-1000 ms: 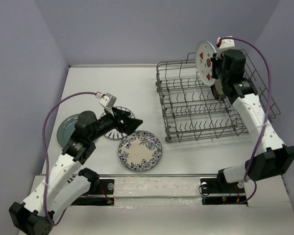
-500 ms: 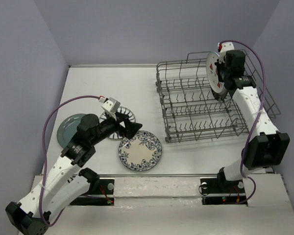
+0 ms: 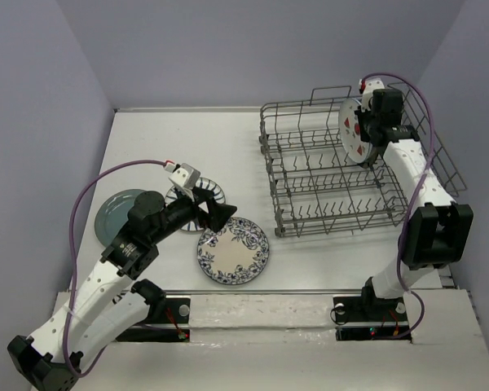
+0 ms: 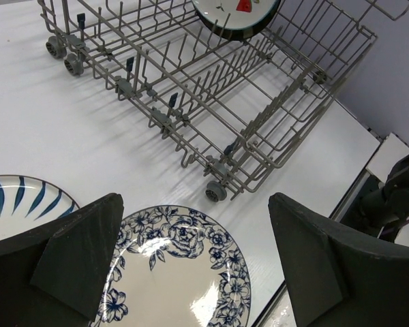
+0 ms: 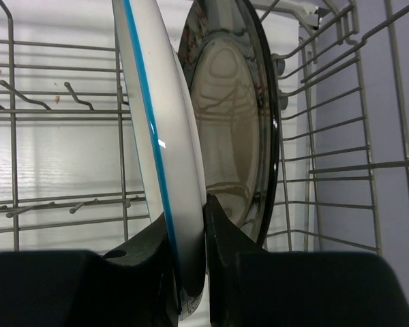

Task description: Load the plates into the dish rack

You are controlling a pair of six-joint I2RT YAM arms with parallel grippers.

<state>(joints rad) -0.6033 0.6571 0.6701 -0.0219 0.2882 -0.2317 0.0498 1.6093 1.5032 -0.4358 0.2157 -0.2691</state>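
Lavender walls close in a white table [image 3: 187, 138], with the rack [image 3: 310, 175] at its far right. At the rack's far right end, the right gripper [image 5: 191, 235] pinches the strawberry plate [image 3: 354, 138] by its rim. It holds the plate on edge, likely so it can slide down between the tines. This plate stands just beside the brown plate [image 5: 235, 136], which is already upright in the rack; I cannot tell whether the two touch.

Left of the rack, the left gripper [image 4: 194, 218] hovers with jaws spread wide above the floral plate [image 3: 233, 251], which lies flat on the table. It seems lined up for the next pick. The striped plate [image 4: 20, 201] lies farther from the rack, just beside the floral one. The teal plate [image 3: 110, 213] lies farthest away. By my reckoning, three plates remain to load.
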